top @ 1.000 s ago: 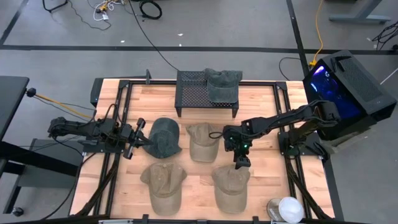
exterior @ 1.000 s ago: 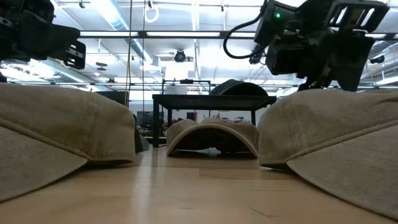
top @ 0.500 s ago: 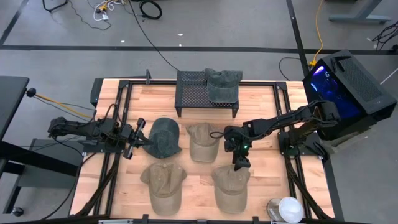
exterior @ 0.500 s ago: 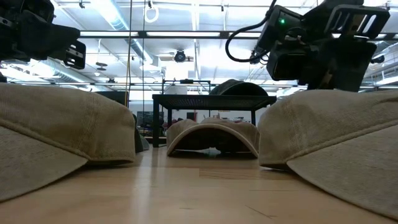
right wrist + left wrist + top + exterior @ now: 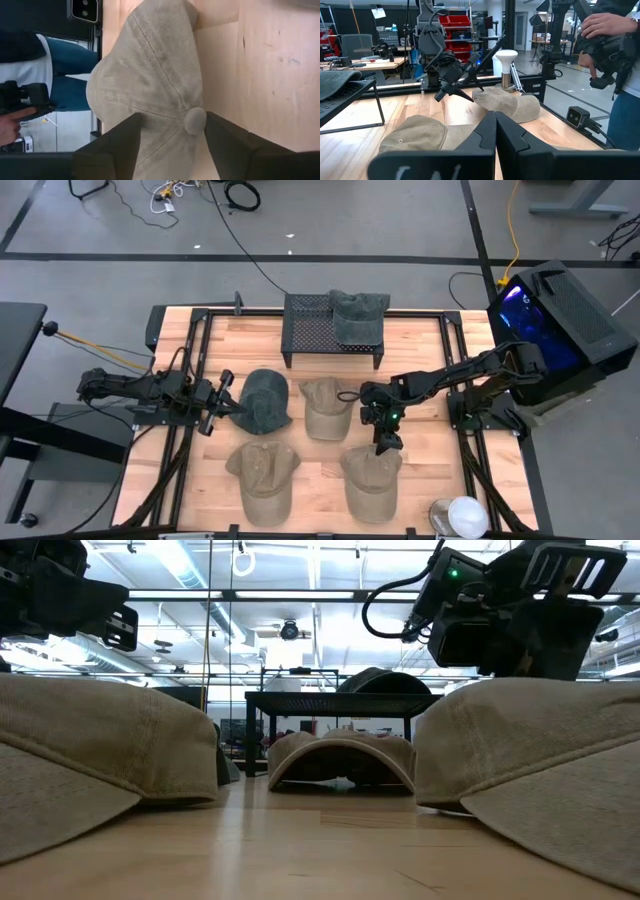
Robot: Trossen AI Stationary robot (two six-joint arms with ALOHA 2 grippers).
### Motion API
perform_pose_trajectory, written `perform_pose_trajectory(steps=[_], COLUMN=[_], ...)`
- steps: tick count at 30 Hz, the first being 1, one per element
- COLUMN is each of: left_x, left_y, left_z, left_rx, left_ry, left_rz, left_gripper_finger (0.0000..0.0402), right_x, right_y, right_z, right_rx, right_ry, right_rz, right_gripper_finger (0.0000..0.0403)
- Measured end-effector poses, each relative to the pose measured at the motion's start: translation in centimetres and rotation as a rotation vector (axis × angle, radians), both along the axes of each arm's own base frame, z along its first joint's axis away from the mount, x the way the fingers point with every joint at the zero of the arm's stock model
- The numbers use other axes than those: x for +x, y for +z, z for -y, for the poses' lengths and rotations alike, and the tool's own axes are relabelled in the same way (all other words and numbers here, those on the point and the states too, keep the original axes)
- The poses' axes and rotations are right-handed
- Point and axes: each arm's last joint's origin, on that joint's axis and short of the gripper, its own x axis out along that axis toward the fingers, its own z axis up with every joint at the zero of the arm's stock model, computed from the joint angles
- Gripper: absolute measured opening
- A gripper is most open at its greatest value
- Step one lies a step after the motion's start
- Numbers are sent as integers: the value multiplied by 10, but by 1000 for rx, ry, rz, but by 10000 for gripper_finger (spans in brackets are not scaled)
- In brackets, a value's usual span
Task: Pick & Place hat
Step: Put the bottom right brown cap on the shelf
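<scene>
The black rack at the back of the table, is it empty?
No, a dark green cap lies on the right part of the rack.

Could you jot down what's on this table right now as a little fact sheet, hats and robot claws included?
Hats on table: three tan caps, one dark green cap
Rack: black mesh rack at the far edge, holding another dark green cap
Right claw: open, straddling the crown of the near-right tan cap
Left claw: shut, beside the dark green cap on the table
Bystander: a person's hand beyond the table

No lettering, label, brand or number is legible anywhere from here (pale marks low in the left wrist view are too blurred to read).
</scene>
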Motion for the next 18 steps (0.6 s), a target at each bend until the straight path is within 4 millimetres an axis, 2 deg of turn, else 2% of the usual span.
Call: perform_pose_trajectory(steps=[12, 18], left_x=[0, 0], left_y=[0, 0], left_z=[0, 0], left_rx=[0, 0], left_ry=[0, 0], left_rz=[-1, -1], left_gripper_finger=[3, 3], right_x=[2, 3], right_y=[1, 1], right_z=[0, 0], right_rx=[4, 7], right_ry=[-11, -16], right_rz=[9, 20], right_gripper_finger=[105, 65])
